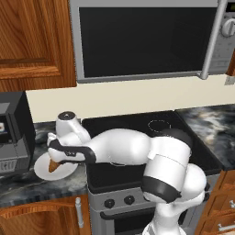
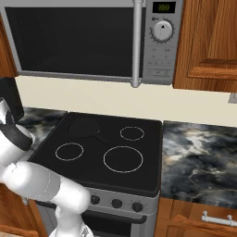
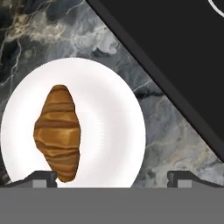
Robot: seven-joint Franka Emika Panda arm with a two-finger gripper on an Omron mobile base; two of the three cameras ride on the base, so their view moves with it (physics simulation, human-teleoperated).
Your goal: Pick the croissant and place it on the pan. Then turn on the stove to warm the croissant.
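The golden-brown croissant lies on the left part of a round white plate, on the marble counter left of the stove. My gripper hovers open just above the plate, fingers wide apart, holding nothing. Its left fingertip is close by the croissant's near end, so the pastry sits off-centre in the gap. From the left base view the hand hangs low over the croissant and plate. The black pan rests on the back-left burner, handle pointing toward the cooktop's middle.
Black knobs line the stove's silver front. A silver microwave hangs above the cooktop. A black appliance stands on the counter just left of the plate. Marble counter continues right of the stove.
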